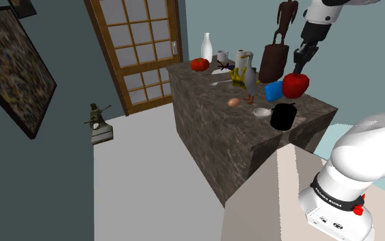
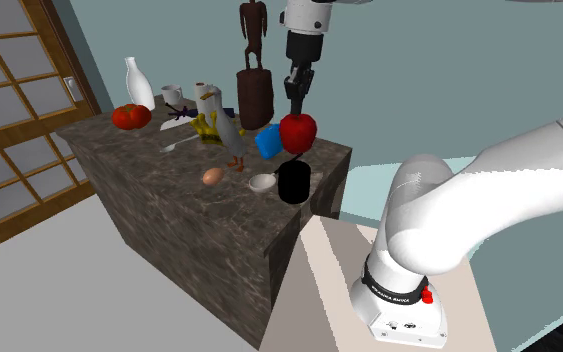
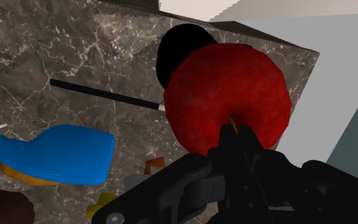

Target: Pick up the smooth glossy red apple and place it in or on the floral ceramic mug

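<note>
The black pincer (image 1: 299,67) is closed on the glossy round red apple (image 1: 295,85), clasping it at the stem end, and the fruit hangs clear above the dark marbled stone desk (image 1: 211,130). The target, a plain black mug (image 1: 282,116), stands near the desk's corner, below the apple and slightly toward the shoulder view's left. The apple is round with no real long axis, its stem pointing up into the pincer. The likely next move is a small shift, then straight down.
</note>
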